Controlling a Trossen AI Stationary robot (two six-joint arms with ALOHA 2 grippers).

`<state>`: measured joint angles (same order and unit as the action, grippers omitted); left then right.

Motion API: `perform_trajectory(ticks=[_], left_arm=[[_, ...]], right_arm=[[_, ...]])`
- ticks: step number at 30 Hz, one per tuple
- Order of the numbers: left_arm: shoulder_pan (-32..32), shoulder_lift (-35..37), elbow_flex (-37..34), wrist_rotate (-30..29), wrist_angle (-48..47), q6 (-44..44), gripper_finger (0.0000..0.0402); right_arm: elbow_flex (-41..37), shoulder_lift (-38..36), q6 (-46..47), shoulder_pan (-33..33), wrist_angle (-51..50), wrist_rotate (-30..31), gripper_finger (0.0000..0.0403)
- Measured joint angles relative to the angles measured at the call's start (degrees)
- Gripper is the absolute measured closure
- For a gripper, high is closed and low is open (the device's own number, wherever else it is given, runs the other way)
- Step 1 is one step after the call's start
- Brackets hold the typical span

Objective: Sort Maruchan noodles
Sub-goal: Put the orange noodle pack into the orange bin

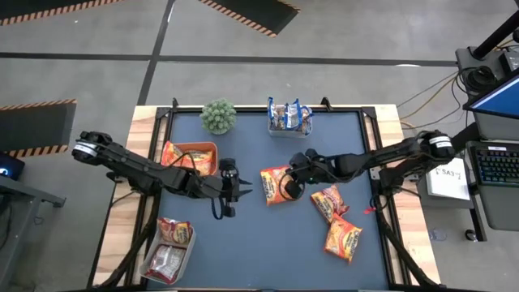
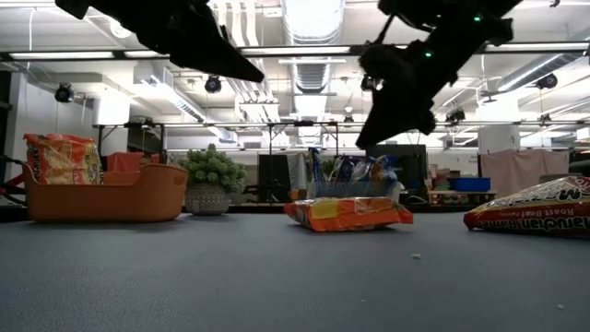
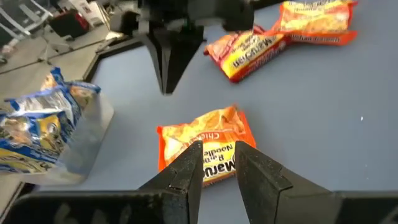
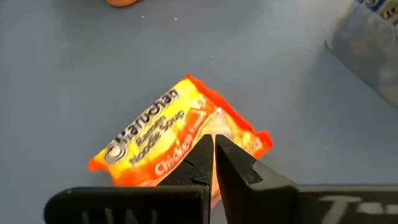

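R end effector (image 1: 295,185) hovers over orange-yellow packet (image 1: 276,185) lying flat mid-tabletop (image 1: 243,251); fingers together, nothing held. L end effector (image 1: 237,195) well above and left of packet, fingers slightly apart, empty. Recommended: spread R fingers before descent, straddle packet's short edge, clamp firmly; crinkly wrap likely slips. Keep L arm clear.

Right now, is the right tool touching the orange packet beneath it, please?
Apart: the low view shows the right tool hanging clear above the orange packet.
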<state>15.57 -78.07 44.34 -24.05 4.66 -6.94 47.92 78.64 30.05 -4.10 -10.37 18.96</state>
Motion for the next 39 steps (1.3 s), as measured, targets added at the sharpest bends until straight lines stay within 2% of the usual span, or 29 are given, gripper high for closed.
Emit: perform_trajectory(ticks=[5,11,15,21,23,28,34,39], left_arm=[[-0.4,-4.8,0.0,0.3,3.5,-0.5,0.0326],[-3.2,-12.9,0.0,5.8,11.8,-3.1,0.0326],[-6.3,-17.9,0.0,9.7,15.8,-2.8,0.0326],[-8.5,-24.5,0.0,10.1,22.3,-2.6,0.0326],[-8.8,-26.1,0.0,10.1,24.5,-2.6,0.0326],[-9.5,-28.3,0.0,10.1,26.8,-2.8,0.0326],[-9.9,-29.5,0.0,10.1,26.0,-2.8,0.0326],[-10.2,-30.5,0.2,10.1,25.4,-2.6,0.0326]], right_arm=[[-4.9,-2.0,3.3,0.0,2.4,-0.1,0.0394],[-9.3,-1.9,7.4,0.1,6.6,-0.1,0.0394],[-10.5,-1.9,11.9,0.4,6.6,0.1,0.0394],[-10.7,-2.0,16.8,1.1,6.6,-0.3,0.0391],[-10.5,-2.0,17.8,1.7,6.6,-2.5,0.0383],[-10.4,-2.0,19.6,3.2,6.7,-5.1,0.0336],[-10.5,-2.0,20.3,4.3,7.7,-8.8,0.0250],[-11.0,-1.6,22.4,4.4,10.5,-9.1,0.0183]])
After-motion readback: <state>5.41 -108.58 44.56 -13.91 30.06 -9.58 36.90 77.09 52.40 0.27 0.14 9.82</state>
